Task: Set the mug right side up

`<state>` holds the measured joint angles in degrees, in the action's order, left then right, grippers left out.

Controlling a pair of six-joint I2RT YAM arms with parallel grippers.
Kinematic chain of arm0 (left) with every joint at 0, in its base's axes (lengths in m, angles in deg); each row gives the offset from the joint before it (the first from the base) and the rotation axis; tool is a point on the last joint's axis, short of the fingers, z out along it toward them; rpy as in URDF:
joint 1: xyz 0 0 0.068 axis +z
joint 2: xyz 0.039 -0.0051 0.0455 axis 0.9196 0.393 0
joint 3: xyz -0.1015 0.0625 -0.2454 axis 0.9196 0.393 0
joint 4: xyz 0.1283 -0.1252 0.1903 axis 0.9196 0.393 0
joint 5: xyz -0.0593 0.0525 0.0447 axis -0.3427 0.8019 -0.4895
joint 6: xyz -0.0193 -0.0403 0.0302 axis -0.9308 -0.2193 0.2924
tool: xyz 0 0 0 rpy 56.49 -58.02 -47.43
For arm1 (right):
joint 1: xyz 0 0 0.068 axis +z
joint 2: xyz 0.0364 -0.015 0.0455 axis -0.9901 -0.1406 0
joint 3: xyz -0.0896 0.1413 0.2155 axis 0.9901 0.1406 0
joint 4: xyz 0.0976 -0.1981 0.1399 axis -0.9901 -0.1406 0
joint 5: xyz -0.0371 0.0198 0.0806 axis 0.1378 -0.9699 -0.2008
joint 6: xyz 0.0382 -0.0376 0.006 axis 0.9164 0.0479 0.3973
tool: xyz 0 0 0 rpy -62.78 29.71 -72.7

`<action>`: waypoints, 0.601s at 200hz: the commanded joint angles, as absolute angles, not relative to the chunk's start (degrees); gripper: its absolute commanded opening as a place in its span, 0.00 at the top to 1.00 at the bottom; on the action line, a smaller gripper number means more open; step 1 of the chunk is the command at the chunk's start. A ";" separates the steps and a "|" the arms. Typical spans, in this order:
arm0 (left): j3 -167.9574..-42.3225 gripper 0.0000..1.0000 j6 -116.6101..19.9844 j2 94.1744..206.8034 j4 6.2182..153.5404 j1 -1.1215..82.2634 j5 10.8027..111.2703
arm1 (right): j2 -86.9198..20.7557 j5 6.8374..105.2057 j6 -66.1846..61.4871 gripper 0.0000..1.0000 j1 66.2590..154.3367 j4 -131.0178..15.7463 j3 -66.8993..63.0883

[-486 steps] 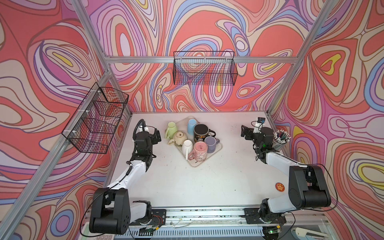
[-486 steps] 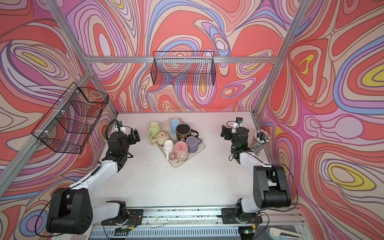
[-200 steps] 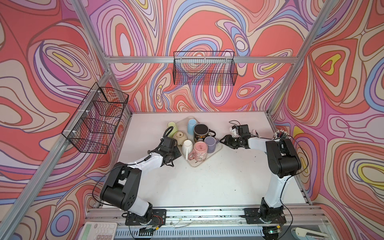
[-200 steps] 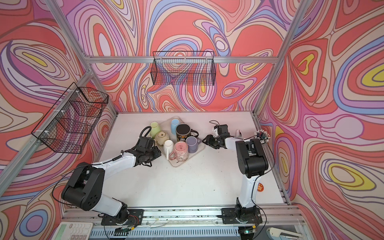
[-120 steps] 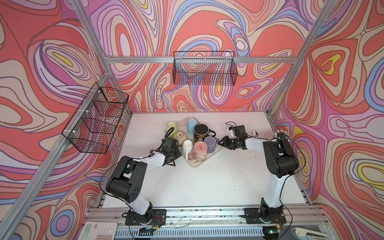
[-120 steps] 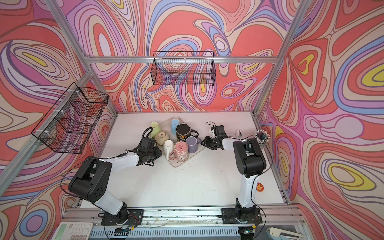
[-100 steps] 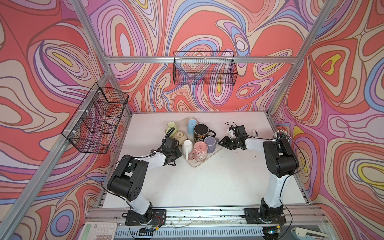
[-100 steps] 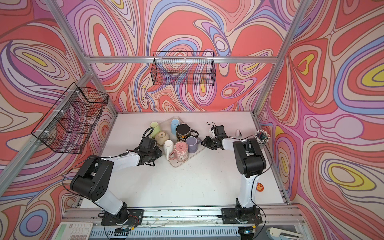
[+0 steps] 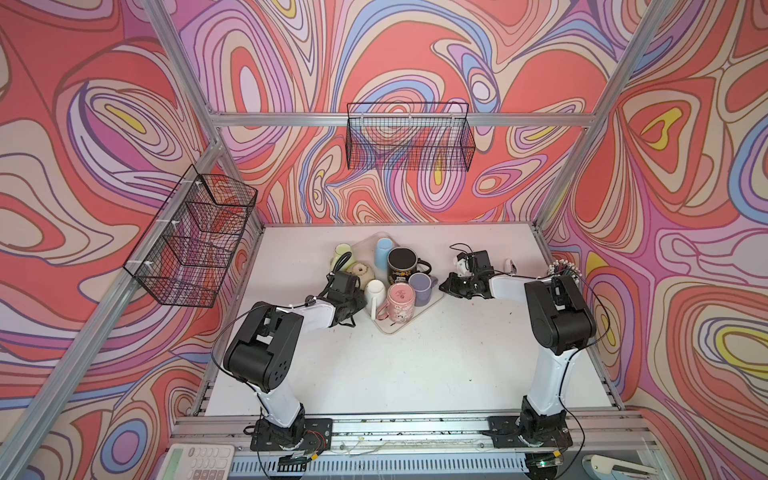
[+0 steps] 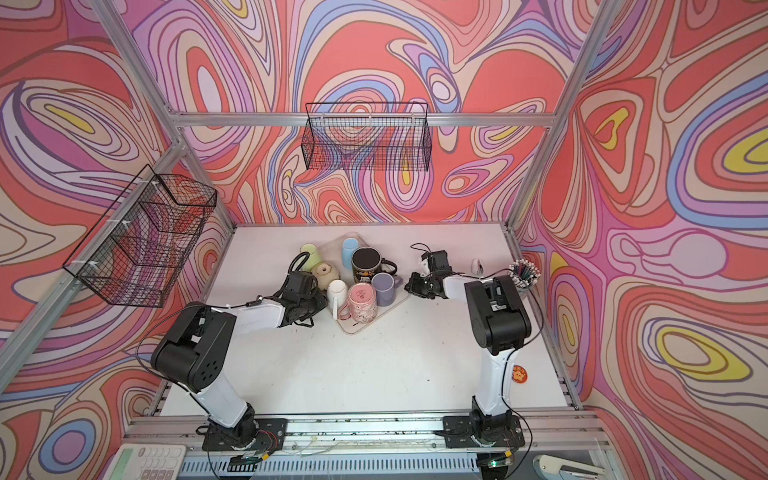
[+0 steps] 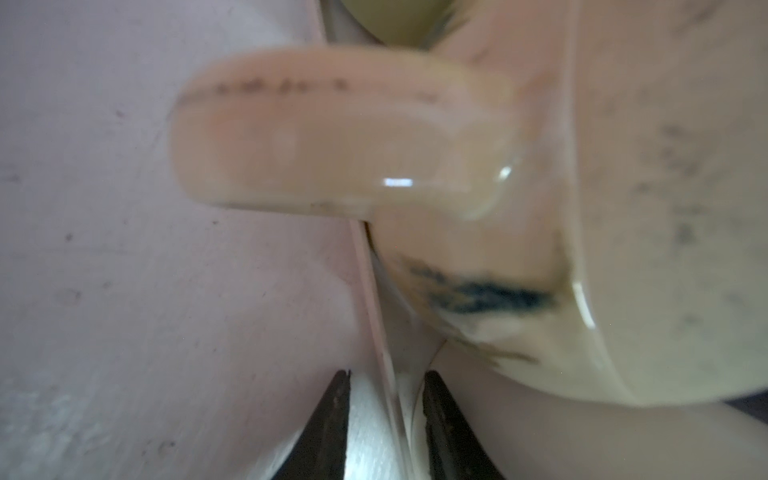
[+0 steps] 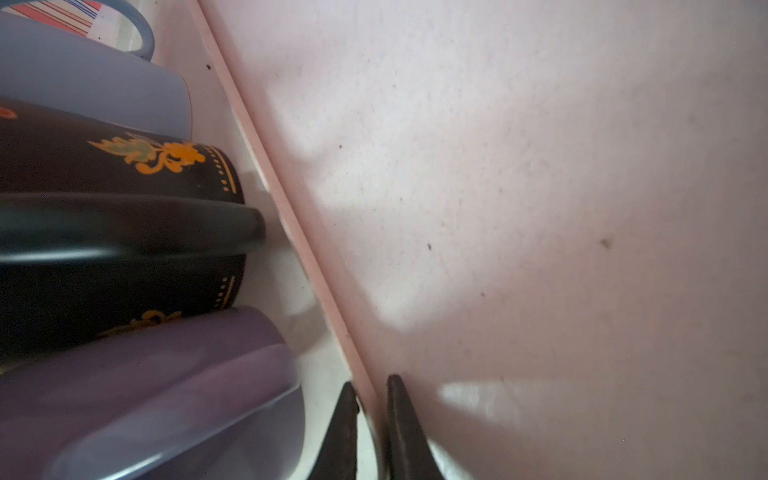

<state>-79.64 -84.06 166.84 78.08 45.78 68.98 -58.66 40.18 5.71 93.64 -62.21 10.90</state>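
Note:
Several mugs crowd a pale tray (image 9: 392, 328) in both top views. A pink mug (image 9: 401, 300) stands with its base up, beside a white mug (image 9: 374, 289), a purple mug (image 9: 419, 286) and a black mug (image 9: 403, 261). A beige mug (image 11: 623, 208) fills the left wrist view. My left gripper (image 9: 362, 302) is low at the tray's left edge; its jaws straddle the thin tray rim (image 11: 374, 299) with a gap, so it is open (image 11: 388, 376). My right gripper (image 9: 441, 286) is at the tray's right edge, pinched on the rim (image 12: 291, 224) next to the purple mug (image 12: 145, 374).
A green cup (image 9: 343, 253) lies by the tray's back left and a light blue cup (image 9: 384, 249) stands at its back. A pen holder (image 9: 563, 270) and a small white object (image 9: 509, 266) are at the right wall. Wire baskets (image 9: 409, 141) hang on the walls.
Both arms swung in from the sides to the tray's edges, then stayed low there. Over the last second both pairs of jaws have narrowed around the rim, the right pair more.

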 commanded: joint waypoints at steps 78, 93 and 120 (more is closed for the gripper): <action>-79.43 0.93 -85.28 170.10 80.04 45.33 70.94 | -61.22 39.44 8.96 1.00 100.19 -63.67 15.58; -79.37 0.99 -85.19 170.12 80.40 45.34 71.14 | -60.78 39.44 9.01 1.00 100.39 -63.45 16.09; -78.85 1.00 -84.98 169.82 80.40 45.35 71.24 | -59.73 39.53 9.00 1.00 100.63 -63.65 16.77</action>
<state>-79.66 -87.06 167.87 77.51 46.11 73.76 -57.90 41.71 5.58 97.27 -57.29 13.87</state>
